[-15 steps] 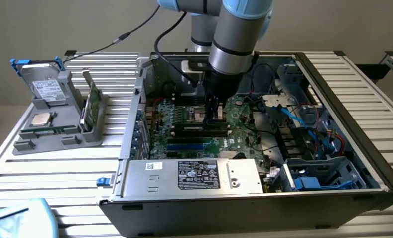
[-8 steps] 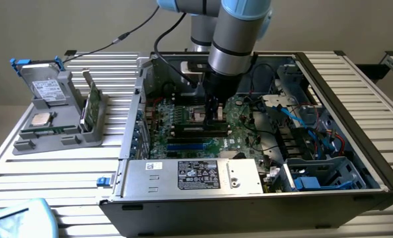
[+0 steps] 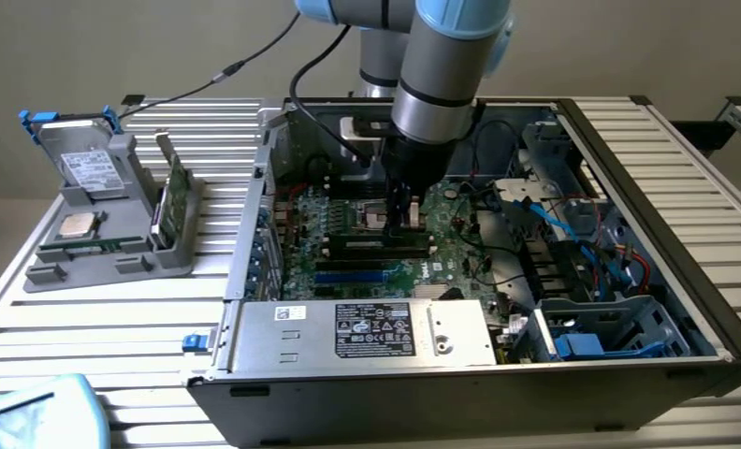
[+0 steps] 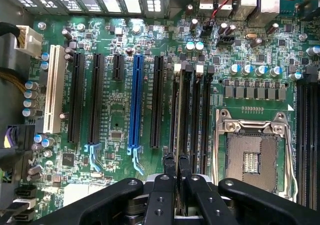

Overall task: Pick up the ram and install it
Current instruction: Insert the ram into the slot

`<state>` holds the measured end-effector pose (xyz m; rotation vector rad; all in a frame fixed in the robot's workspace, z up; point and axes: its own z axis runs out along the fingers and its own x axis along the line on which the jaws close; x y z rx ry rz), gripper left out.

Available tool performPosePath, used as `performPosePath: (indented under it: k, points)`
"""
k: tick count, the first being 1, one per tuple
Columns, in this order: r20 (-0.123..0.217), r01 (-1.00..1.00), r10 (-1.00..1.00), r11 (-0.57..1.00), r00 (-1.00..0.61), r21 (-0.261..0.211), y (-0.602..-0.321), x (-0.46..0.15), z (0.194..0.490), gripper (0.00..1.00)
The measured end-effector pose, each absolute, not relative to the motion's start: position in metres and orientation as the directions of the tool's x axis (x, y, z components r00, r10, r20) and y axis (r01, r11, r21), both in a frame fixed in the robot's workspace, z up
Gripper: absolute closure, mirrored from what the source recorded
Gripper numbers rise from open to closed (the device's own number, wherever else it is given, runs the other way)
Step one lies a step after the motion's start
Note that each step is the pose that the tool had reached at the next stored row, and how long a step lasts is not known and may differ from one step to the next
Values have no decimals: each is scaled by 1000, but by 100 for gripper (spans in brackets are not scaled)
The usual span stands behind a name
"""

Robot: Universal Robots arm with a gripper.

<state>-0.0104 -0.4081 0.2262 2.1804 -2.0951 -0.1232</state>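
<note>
Gripper [image 3: 407, 223] hung inside the computer case [image 3: 471, 402], just above the memory slots [image 4: 186, 110], fingers nearly together and clamped on the ram stick. Ram [image 3: 96, 246] was between the gripper's fingers, at the memory slots.

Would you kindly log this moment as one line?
gripper: shut, above motherboard memory slots | ram: in gripper, at memory slots | install: not done
</note>
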Motion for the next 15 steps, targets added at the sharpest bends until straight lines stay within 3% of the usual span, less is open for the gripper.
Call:
performPosePath:
  k: [15]
  points:
    - [26,-990,-999,-37,41,139,-408,-10,223,86]
